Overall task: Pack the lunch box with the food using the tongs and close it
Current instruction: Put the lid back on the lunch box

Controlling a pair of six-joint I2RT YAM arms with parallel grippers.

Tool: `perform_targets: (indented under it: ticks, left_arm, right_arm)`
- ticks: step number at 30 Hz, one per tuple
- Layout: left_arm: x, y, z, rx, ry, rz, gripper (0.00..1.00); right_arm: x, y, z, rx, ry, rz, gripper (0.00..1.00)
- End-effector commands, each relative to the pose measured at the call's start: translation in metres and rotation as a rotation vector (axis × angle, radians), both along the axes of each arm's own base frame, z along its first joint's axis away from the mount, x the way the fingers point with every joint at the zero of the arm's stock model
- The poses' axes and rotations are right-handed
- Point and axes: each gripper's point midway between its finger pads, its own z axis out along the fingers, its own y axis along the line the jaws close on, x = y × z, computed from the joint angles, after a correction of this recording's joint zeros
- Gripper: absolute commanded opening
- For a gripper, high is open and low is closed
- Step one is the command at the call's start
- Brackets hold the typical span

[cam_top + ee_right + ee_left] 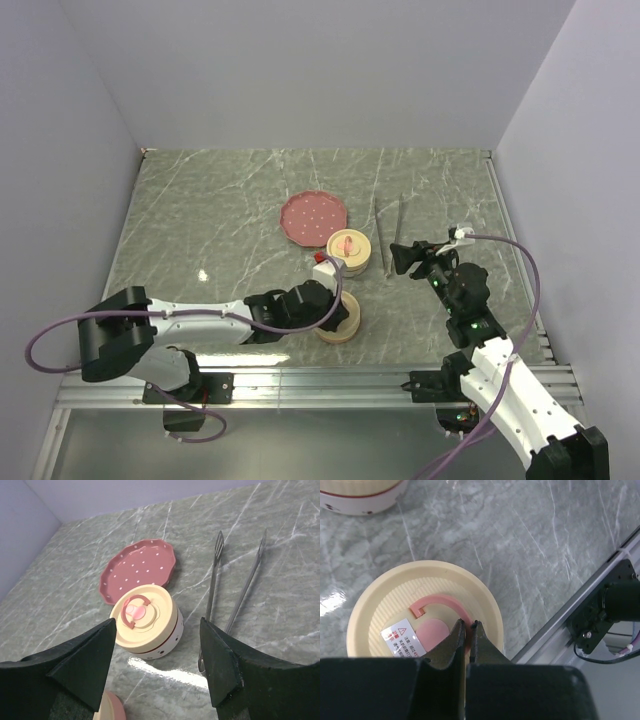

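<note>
The lunch box [150,630] is round and white, with a cream lid on it, and stands by the pink plate [137,570]. It also shows in the top view [349,250]. The silvery tongs [212,587] lie on the table to its right, spread in a narrow V [398,222]. My right gripper [157,625] hovers open above the table, with the lunch box and the tongs seen between its fingers. My left gripper [468,623] is shut on the pink ring handle of a second cream lid [380,610] near the front edge. The food is out of view.
The pink plate [313,218] shows nothing on it. A metal rail [580,605] runs along the table's front edge, close to the second lid [340,325]. Walls close in the table on the left, back and right.
</note>
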Motion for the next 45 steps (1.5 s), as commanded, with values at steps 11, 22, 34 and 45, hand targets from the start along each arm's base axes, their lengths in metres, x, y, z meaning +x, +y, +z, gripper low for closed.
perform_targets:
  ticks: [11, 22, 34, 45]
  left_arm:
    - [-0.017, -0.009, -0.016, 0.031, 0.022, -0.01, 0.0]
    - [-0.018, -0.009, -0.012, 0.035, -0.031, 0.032, 0.0]
    - [-0.011, 0.006, -0.014, 0.009, -0.056, 0.099, 0.0]
    - [-0.011, 0.011, -0.01, -0.022, -0.076, 0.1, 0.0]
  right_arm:
    - [-0.001, -0.003, 0.006, 0.015, -0.026, -0.019, 0.75]
    - [-0.002, -0.005, 0.009, 0.019, -0.037, -0.027, 0.75]
    - [-0.002, -0.005, 0.009, 0.017, -0.031, -0.027, 0.75]
    - [-0.003, -0.005, 0.007, 0.015, -0.027, -0.028, 0.75]
